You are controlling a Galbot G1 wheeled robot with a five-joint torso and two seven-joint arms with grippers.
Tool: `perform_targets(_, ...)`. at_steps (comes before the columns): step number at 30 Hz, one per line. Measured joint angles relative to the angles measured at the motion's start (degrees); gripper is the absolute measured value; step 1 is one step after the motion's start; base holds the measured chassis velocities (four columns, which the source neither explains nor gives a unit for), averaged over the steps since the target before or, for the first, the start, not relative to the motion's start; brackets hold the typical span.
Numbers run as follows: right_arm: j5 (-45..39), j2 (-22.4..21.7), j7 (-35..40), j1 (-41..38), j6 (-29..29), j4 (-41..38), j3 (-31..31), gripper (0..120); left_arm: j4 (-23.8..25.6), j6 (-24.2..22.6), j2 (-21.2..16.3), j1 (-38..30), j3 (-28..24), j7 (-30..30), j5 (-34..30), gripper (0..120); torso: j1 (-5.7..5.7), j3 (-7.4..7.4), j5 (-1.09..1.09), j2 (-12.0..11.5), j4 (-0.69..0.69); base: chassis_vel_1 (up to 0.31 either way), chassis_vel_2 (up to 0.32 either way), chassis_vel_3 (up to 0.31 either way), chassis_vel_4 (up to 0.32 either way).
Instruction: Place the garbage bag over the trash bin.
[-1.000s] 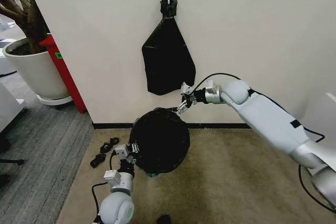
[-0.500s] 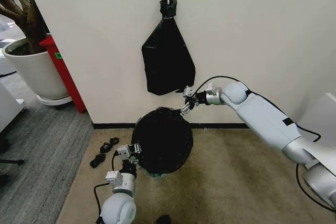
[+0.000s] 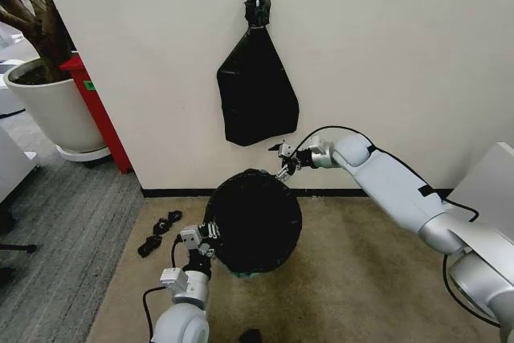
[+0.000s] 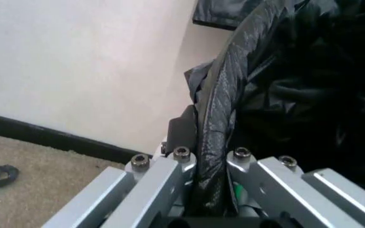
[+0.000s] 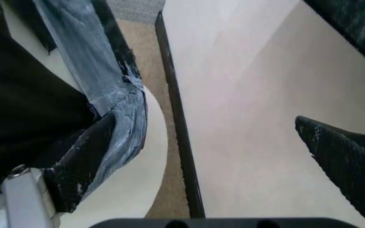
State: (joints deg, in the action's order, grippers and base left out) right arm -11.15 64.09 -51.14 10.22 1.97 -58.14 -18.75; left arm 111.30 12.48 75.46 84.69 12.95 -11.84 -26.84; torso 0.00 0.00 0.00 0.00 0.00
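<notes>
My left gripper (image 3: 210,233) is clamped on the garbage bag (image 3: 255,218) hem at the bin's 8 o'clock; the left wrist view shows film pinched between the fingers (image 4: 163,183). My right gripper (image 3: 283,163) sits at the bin's 1 o'clock, near the wall, fingers spread, one against the film. The bag drapes the trash bin (image 3: 259,271), greenish base showing at 6. Far edge is right arm's reach, I'd say.

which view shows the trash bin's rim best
None: in the right wrist view the trash bin shows only its cream side below the garbage bag. In the head view the bag hides it; the left wrist view shows bag folds.
</notes>
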Motion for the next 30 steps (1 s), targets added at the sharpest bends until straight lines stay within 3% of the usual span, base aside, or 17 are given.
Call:
perform_targets(8,1.0,1.8,0.1,-0.6,1.4,3.8,0.3,100,1.1,0.2,0.7,2.0,-0.2,0.7,0.5,1,0.00,0.00,-0.01,0.0,0.00,0.000,0.000,0.000,0.000)
perform_targets(20,0.6,1.7,0.7,-0.7,1.5,3.6,0.4,100,0.5,0.4,1.2,1.6,0.1,0.5,0.7,1,0.00,0.00,0.00,0.0,0.00,0.000,0.000,0.000,0.000)
perform_targets(30,-7.5,-2.7,2.1,0.6,-2.3,-7.7,-0.7,100,-3.5,0.4,0.8,-2.6,1.2,-0.9,-1.6,1,0.00,0.00,-0.01,0.0,0.00,0.000,0.000,0.000,0.000)
